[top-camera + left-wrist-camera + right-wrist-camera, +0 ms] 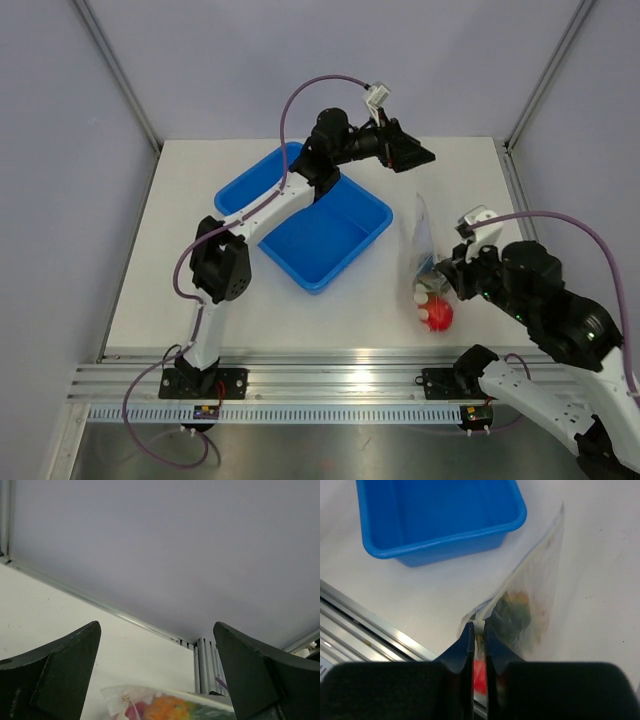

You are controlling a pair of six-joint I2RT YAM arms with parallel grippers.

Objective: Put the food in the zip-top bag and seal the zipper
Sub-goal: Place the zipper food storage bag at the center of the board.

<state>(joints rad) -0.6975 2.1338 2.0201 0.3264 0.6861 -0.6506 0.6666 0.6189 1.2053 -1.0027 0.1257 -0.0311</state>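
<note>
The clear zip-top bag [420,245] hangs from my right gripper above the table right of the tray; it also shows in the right wrist view [535,587] and the left wrist view [165,705]. The orange pineapple [515,611] with green leaves is inside it. A red fruit [437,314] lies at the bag's near end, and red shows behind the right jaws [478,672]. My right gripper [479,627] is shut on the bag's zipper edge at the near end [438,276]. My left gripper [408,152] is open and empty, raised above the table's far side beyond the bag.
A blue plastic tray [325,235] sits left of the bag, partly under the left arm. The aluminium rail [330,375] runs along the near table edge, close to the red fruit. Grey walls enclose the table.
</note>
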